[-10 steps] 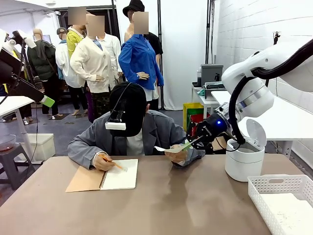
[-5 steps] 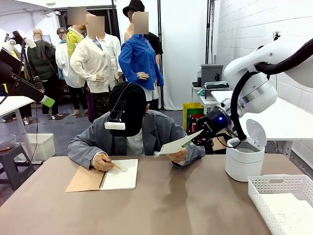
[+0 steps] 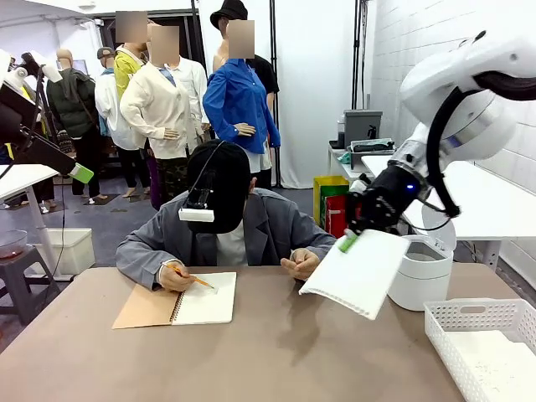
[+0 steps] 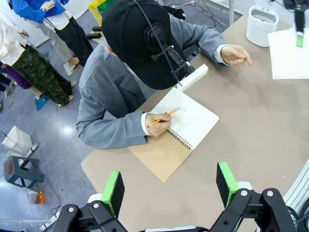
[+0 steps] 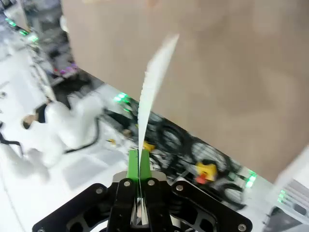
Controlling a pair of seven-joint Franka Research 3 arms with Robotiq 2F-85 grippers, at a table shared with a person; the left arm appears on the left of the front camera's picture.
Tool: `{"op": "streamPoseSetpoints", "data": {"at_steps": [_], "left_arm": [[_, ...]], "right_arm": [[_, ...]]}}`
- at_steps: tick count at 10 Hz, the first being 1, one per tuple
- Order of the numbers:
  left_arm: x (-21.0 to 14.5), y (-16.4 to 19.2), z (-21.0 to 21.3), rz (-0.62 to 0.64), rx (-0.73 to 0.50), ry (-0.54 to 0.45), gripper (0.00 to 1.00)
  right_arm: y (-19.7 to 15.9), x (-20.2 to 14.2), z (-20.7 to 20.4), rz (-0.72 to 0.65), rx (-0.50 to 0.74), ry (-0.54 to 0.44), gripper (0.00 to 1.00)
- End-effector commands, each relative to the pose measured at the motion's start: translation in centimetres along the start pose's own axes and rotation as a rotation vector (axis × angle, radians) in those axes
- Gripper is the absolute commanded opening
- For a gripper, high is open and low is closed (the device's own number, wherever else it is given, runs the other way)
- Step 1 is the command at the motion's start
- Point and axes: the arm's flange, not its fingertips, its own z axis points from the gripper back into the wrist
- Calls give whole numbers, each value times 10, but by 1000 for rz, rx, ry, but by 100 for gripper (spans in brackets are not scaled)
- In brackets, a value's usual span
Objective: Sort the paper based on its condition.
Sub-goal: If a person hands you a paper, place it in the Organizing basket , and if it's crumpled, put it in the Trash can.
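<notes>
The left pincer (image 4: 170, 186) hangs spread above the table (image 3: 276, 352). A person's hand (image 3: 176, 276) holds a pencil on a spiral notebook (image 3: 205, 299). Further right, the right pincer (image 3: 347, 244) pinches a flat white sheet (image 3: 356, 272) by its top edge. The sheet hangs in the air beside a white bin (image 3: 419, 289).

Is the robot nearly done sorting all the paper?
Partly, it seems. Done: white paper already lies in the white plastic basket. In hand: the right gripper is shut on a flat white sheet, dangling over the brown table near the white lidded bin. Left: dropping that sheet somewhere, and more may come, since the person is writing in the spiral notebook.
</notes>
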Motion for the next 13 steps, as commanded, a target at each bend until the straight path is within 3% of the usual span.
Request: {"op": "streamPoseSetpoints", "data": {"at_steps": [1, 5, 9, 13], "left_arm": [[0, 1, 0, 1, 2, -2, 100], [0, 1, 0, 1, 2, -2, 100], [0, 1, 0, 1, 2, -2, 100], [0, 1, 0, 1, 2, -2, 100]], "right_arm": [[-26, -30, -1, 59, -114, -68, 0], [-88, -73, 18, 60, -208, -317, 0], [-126, -94, 55, 99, -334, -556, 0], [-165, -107, 62, 60, -421, -476, 0]]}}
